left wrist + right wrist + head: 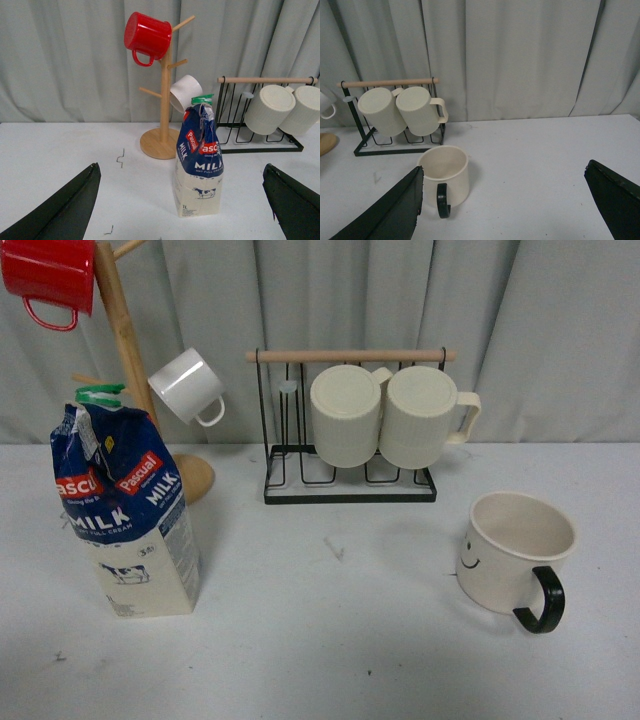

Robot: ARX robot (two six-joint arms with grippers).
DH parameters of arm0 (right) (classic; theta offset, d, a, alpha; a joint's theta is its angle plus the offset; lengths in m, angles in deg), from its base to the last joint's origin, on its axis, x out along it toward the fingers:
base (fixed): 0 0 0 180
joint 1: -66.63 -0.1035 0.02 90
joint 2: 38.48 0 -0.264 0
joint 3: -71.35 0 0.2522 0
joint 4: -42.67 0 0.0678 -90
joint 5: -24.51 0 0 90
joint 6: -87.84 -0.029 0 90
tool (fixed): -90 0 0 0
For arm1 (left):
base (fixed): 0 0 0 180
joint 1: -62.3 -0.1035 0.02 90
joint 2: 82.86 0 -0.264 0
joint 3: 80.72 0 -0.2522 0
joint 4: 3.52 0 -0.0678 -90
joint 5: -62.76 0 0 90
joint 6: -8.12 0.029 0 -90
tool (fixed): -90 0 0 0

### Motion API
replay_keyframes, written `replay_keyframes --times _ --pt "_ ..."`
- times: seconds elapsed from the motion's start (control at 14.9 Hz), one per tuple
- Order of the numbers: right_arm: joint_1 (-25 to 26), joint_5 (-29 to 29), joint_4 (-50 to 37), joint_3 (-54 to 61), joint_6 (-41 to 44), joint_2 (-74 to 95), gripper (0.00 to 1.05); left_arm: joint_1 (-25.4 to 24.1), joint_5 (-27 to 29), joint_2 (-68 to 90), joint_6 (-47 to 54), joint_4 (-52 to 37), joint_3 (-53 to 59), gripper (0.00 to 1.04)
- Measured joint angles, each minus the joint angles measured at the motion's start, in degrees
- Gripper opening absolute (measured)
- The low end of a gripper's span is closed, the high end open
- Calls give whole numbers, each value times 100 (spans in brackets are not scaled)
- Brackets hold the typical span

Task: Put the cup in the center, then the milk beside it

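Front view: cup (515, 550) stands upright on the bench (330, 640) at the right side, mouth up, black handle turned toward the camera, smiley face on its left flank. Milk carton (125, 510) stands upright at the left side, green cap on top, well apart from the cup. The middle of the bench lies between them.

At the back, a wire rack (350, 356) with a wooden bar carries two ribbed mugs (345, 415), touching side by side. To the left of it, a wooden mug tree (125, 340) holds a red mug (48, 275) high up and a small white mug (187, 385) lower down. The milk carton stands just in front of the tree's base.

Left wrist view: left tool (180, 166) is spread wide, its dark fingers (65, 210) at the two lower corners. The milk carton sits ahead of it, apart from both fingers.

Right wrist view: right tool (503, 166) is also spread wide. The cup appears close beside one finger (395, 210); I cannot tell whether they touch.
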Motion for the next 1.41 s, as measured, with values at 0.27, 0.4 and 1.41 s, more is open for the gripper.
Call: replay_keyframes --times 0.27,0.4,1.41 --pt "0 0 0 0 0 0 98 0 0 0 0 0 0 98" --pt "0 0 0 0 0 0 98 0 0 0 0 0 0 98" --pt "793 -1631 -507 -365 -431 1838 98 0 9 0 0 0 0 98"
